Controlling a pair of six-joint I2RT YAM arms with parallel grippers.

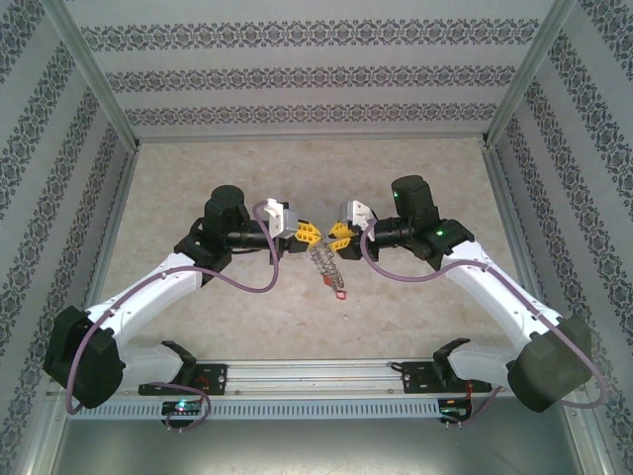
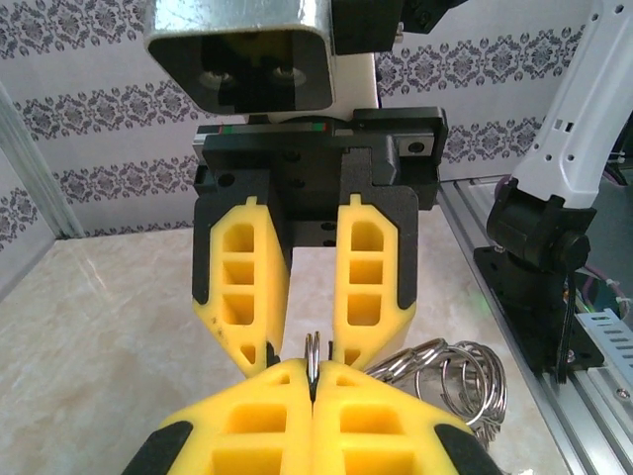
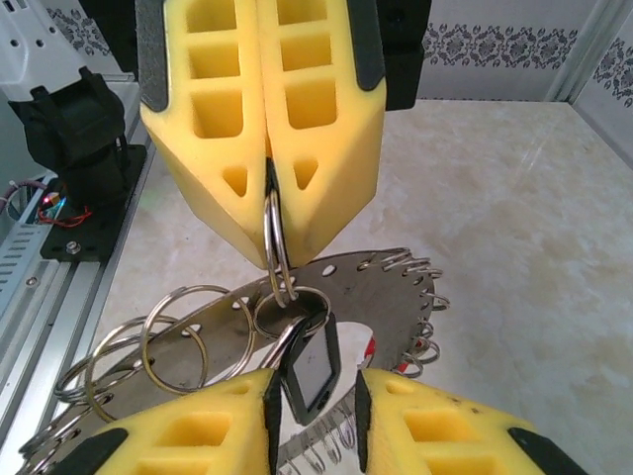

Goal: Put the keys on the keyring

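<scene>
Keyring (image 3: 381, 282), held by one split ring (image 3: 276, 237) in the clenched left gripper (image 3: 269, 223), hung just beyond the right gripper (image 3: 312, 401), its jaws parted around a black-tagged key (image 3: 309, 368); risk: the key, if not fully threaded, could drop to the table (image 3: 514, 198).

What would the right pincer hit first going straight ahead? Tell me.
The right pincer would first meet the black tag between its fingers, hanging from the ring gripped by the shut left pincer; that pincer's tips likely come next.
</scene>
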